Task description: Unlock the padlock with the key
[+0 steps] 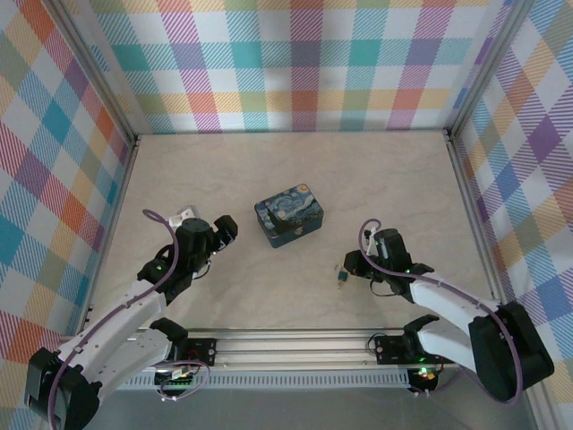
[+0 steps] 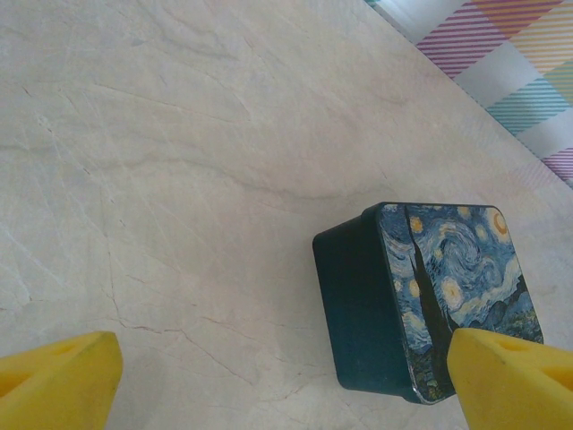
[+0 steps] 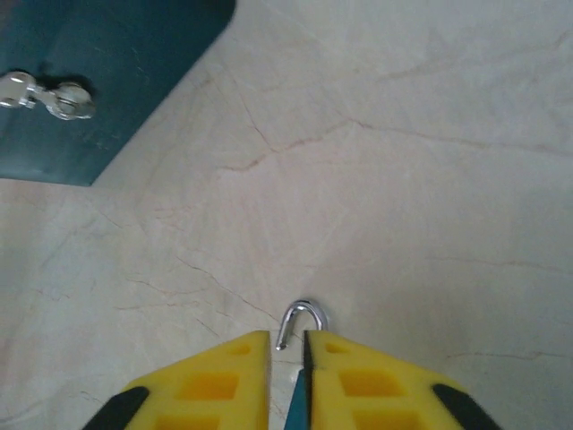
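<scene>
The padlock (image 1: 341, 279) is a tiny blue lock lying on the table just left of my right gripper (image 1: 352, 269). In the right wrist view its silvery shackle (image 3: 303, 318) pokes out past my yellow fingertips (image 3: 242, 376), with one end swung free of the body. A thin strip of the blue body rests against the right finger. The right gripper (image 3: 286, 345) has its jaws slightly apart, and bare table shows between the left finger and the lock. The key is hidden. My left gripper (image 2: 282, 381) is wide open over bare table, holding nothing.
A dark-blue starry-night tin (image 1: 289, 215) stands mid-table between the arms. It is also by the left gripper's right finger (image 2: 430, 296), and its latch side is at the right wrist view's top left (image 3: 89, 81). A small white object (image 1: 183, 215) lies behind the left arm.
</scene>
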Robot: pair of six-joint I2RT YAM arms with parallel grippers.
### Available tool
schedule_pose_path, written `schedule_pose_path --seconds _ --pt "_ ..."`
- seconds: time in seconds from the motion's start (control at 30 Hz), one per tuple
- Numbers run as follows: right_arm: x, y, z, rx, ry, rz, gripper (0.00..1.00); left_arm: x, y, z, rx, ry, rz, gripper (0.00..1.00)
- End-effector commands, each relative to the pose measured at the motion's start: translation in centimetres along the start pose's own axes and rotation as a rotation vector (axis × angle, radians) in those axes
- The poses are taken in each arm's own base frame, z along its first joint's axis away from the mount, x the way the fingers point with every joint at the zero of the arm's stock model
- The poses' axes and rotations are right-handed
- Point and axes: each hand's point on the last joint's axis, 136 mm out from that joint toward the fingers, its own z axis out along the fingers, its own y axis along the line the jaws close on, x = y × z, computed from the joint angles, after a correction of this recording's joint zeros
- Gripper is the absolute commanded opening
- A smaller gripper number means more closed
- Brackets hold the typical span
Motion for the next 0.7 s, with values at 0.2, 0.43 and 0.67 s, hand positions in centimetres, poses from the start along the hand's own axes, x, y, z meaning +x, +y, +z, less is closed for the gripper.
schedule_pose_path --seconds 0.2,0.43,0.67 --pt "-4.4 2.1 -4.2 0.037 -0.163 -0.136 0.38 -2.3 -0.9 -1.7 -0.009 -0.037 0.056 0.94" --pt "-7.7 2.1 -6.7 0.125 -0.320 -0.251 0.62 -4.0 -0.6 -3.2 -0.052 -0.091 0.114 1.00" --pt "-10.6 1.0 -7.7 0.225 -0.429 -0.324 0.90 -5.9 -0.6 -3.8 -0.093 -0.155 0.170 1.00"
